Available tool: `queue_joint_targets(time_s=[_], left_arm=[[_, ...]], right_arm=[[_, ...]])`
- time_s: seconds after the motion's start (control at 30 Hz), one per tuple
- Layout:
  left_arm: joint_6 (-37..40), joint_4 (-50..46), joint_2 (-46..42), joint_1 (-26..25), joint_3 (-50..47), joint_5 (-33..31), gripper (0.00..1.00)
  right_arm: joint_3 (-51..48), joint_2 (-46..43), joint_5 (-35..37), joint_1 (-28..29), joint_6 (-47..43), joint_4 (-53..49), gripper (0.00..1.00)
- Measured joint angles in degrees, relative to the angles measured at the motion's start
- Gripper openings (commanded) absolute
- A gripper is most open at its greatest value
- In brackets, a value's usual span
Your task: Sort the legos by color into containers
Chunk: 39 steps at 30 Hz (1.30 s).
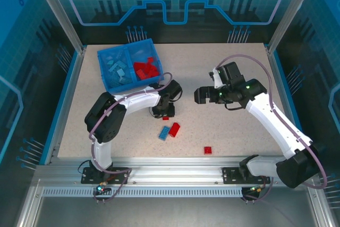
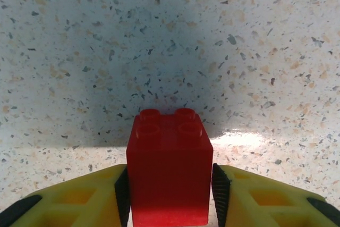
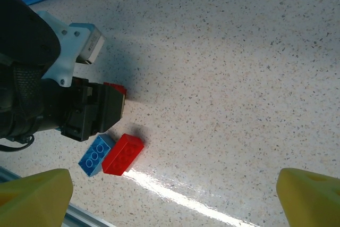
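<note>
A red brick (image 2: 169, 168) stands studs-forward on the table, and my left gripper (image 2: 169, 198) is closing on it, both black pads at its sides. From above, that gripper (image 1: 162, 111) is just below the blue tray (image 1: 104, 56), with the red brick (image 1: 165, 117) at its tip. The tray's left compartment holds light blue bricks (image 1: 118, 70) and the right holds red ones (image 1: 146, 69). A blue brick (image 1: 164, 133) and a red one (image 1: 174, 128) lie side by side, and another red one (image 1: 207, 150) sits nearer the front. My right gripper (image 1: 197, 95) hovers open, holding nothing.
In the right wrist view the left arm's black wrist (image 3: 32, 94) sits beside the blue brick (image 3: 95, 155) and the red brick (image 3: 122, 154). A metal rail (image 1: 170, 173) runs along the table's front edge. Frame posts stand at the back corners.
</note>
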Motion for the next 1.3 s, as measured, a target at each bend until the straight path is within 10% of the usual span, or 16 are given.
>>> queue_joint_targets(time_s=[0.4,0.67,1.03,1.3], left_arm=[[2.1,-2.93,-2.21,3.23,5.79,-1.38,0.29],[6.67,-3.82,-5.16,16.2,23.3,-3.52,0.3],[10.75,-7.87,22.91,26.45,58.27,-7.69,0.35],[12.81,-5.95,32.89,27.91,64.19,-7.28,0.52]], right_arm=[[-0.72,-1.97,-5.95,0.0,-0.74,1.95,1.0],[-0.81,-2.47,-11.91,0.0,-1.81,4.74,1.0],[-0.09,-1.11,-10.47,0.0,-1.77,3.19,1.0],[2.56,-2.71,-8.72,0.0,-1.75,-2.12,1.0]])
